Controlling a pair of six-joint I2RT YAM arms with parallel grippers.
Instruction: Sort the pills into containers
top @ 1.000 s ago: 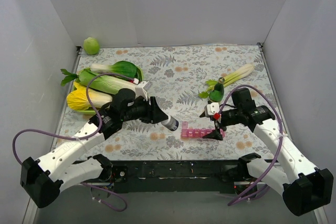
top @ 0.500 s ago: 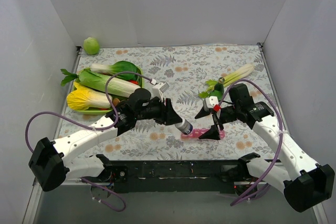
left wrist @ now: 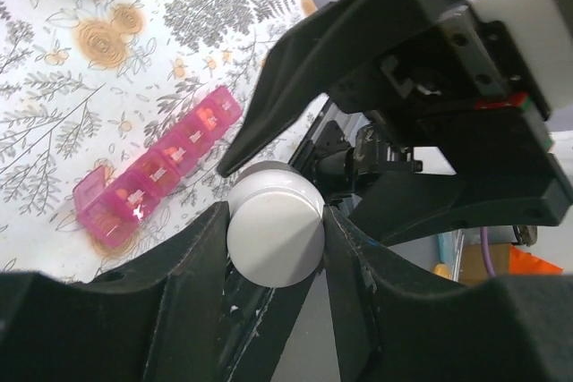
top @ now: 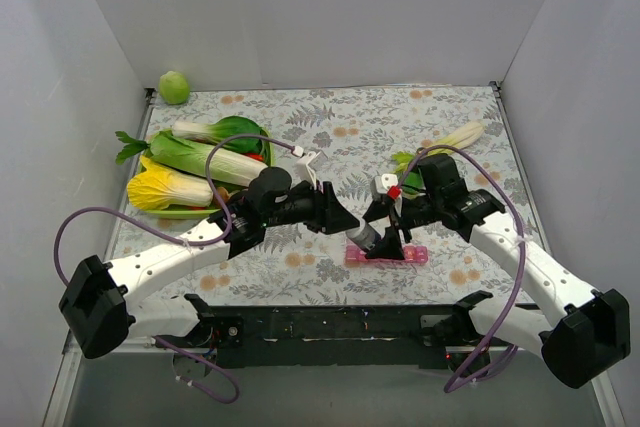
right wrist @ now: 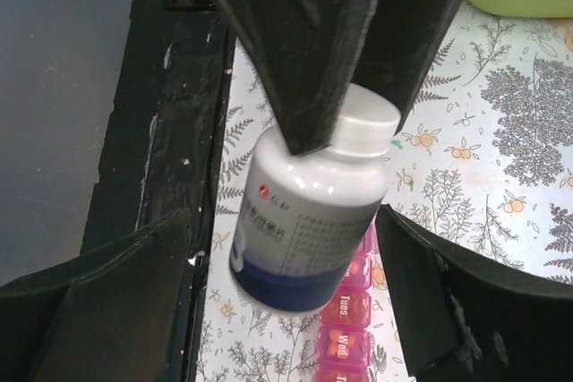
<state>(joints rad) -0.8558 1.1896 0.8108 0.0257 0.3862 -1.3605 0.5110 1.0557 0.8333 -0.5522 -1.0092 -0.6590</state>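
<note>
Holding the bottle [right wrist: 309,221] up by its cap end, my left gripper [left wrist: 274,237] was clenched on it, and the white cap [right wrist: 367,127] sat between the two left fingers. The bottle hung tilted in the air, high above the organizer [top: 386,254]. The organizer lay flat on the table [top: 330,137], at about 5 o'clock of the mat, close to the near edge.

My right gripper [right wrist: 283,225] stood released, with one jaw at about 1 o'clock of the bottle and the other at about 5 o'clock. Both jaws were apart from the bottle, so it had no grip on it yet.

By my judgement the task was at its beginning. The cap was on the bottle, so no pill could come out of it. In the left wrist view I saw orange marks through several pink compartments, but I could not tell if they were pills or only printing. The end compartment seemed to have its lid raised; the others looked closed.

What was left, as I judged: take the bottle body with the right gripper, remove the cap, open the lids, and put pills in each compartment.
</note>
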